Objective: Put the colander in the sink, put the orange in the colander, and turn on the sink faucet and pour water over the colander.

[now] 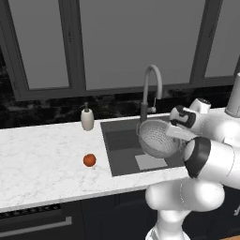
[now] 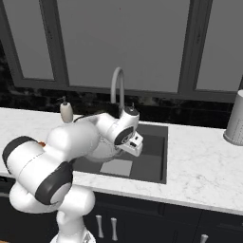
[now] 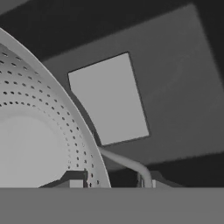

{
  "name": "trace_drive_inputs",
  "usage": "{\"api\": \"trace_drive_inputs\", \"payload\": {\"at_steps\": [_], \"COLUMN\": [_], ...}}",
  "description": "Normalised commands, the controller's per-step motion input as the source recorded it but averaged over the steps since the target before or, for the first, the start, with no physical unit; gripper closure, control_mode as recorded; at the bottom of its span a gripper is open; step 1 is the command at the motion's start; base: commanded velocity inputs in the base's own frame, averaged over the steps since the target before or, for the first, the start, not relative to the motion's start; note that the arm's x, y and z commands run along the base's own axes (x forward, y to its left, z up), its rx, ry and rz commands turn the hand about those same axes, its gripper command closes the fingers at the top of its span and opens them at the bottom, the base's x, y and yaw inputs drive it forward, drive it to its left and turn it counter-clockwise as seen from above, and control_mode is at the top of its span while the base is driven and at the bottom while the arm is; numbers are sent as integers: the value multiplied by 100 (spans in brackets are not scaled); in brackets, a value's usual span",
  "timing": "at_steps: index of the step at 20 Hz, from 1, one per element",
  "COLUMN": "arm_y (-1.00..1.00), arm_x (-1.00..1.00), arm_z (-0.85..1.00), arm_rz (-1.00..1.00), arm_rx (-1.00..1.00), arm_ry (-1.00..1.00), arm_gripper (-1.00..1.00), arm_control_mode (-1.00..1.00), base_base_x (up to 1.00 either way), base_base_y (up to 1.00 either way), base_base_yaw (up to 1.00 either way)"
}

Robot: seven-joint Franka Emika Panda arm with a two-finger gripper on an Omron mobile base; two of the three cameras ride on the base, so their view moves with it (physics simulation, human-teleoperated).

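Claw (image 3: 111,183) clenched on 1 colander (image 1: 158,137) over sink (image 1: 123,140); 1 orange (image 1: 89,160) on counter (image 1: 42,159).

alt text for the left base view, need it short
A white robot arm holds the colander by its rim above the sink, just below the arched sink faucet. On the marble counter left of the basin lie the orange and, further back, a cream soap pump bottle; dark windows fill the wall behind.

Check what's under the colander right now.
The colander, gripped at its rim by the gripper, hangs over the sink. Beneath it: dark floor and the lighter patch. The bowl hides the floor directly underneath.
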Motion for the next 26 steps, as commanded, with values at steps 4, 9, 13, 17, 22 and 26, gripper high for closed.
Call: {"api": "trace_drive_inputs", "payload": {"at_steps": [4,9,13,17,22,26], "arm_y": [-8,-10,-9,-10,-11,-9], "arm_x": [38,44,45,45,44,50], "arm_z": [-42,-52,-57,-51,-44,-42], "arm_rz": [16,10,4,2,0,0], "arm_rx": [0,0,0,0,0,-1], "arm_ry": [0,0,1,0,0,0], "arm_gripper": [100,100,100,100,100,100], "arm_control_mode": [-100,-100,-100,-100,-100,-100], "base_base_x": [0,0,0,0,0,0], "base_base_y": [0,0,0,0,0,0], "base_base_yaw": [0,0,0,0,0,0]}}
